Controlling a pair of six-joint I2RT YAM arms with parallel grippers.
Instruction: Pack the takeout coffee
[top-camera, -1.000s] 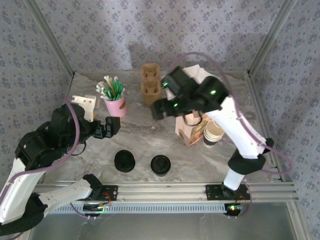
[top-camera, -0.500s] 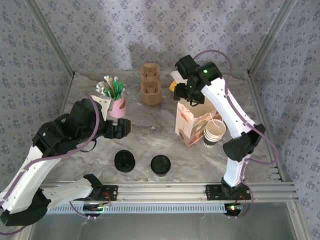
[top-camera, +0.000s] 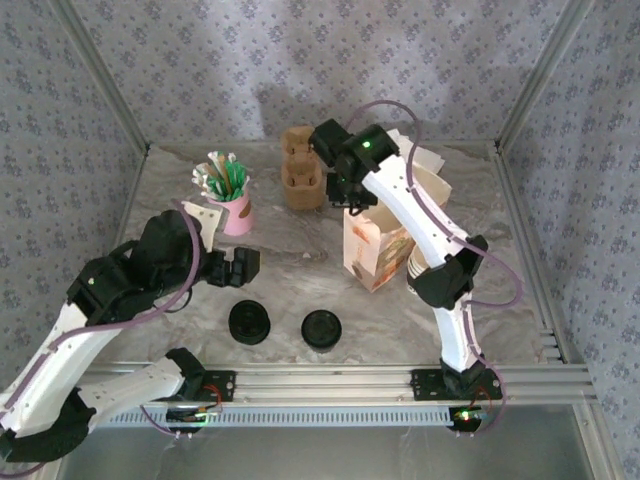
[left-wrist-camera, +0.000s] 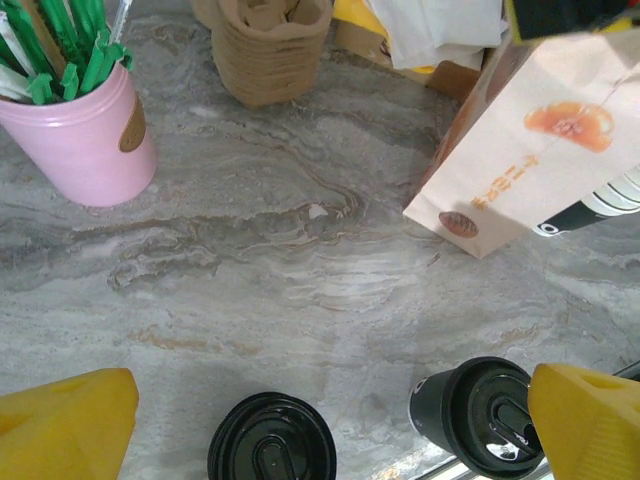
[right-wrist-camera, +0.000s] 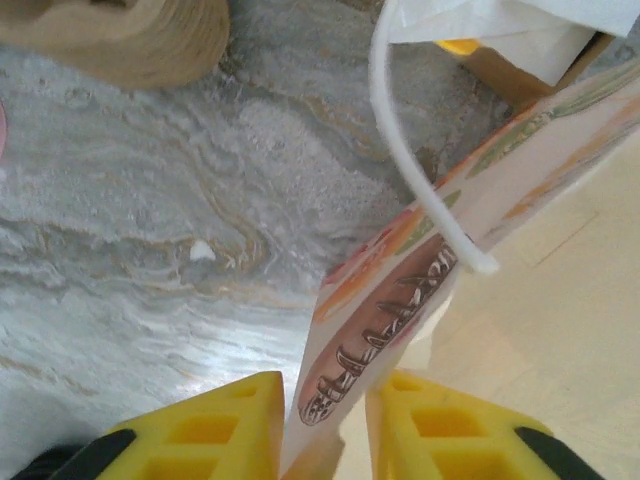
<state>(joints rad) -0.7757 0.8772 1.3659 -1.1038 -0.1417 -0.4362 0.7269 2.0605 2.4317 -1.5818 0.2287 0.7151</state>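
Change: right gripper (right-wrist-camera: 322, 412) has dropped to paper bag (top-camera: 372, 252) top edge, jaws narrowed, now pinching bag wall. Meanwhile left gripper (left-wrist-camera: 330, 428) has moved closer, jaws wide, empty. Unmoved: coffee cup (left-wrist-camera: 480, 415) at near table edge beside second lidded cup. Judgement: bag being steadied, bag pull and turn next.

R gripper (right-wrist-camera: 325, 428) moved in, pinched paper bag (top-camera: 368, 252) rim; L gripper (top-camera: 240, 268) advanced.
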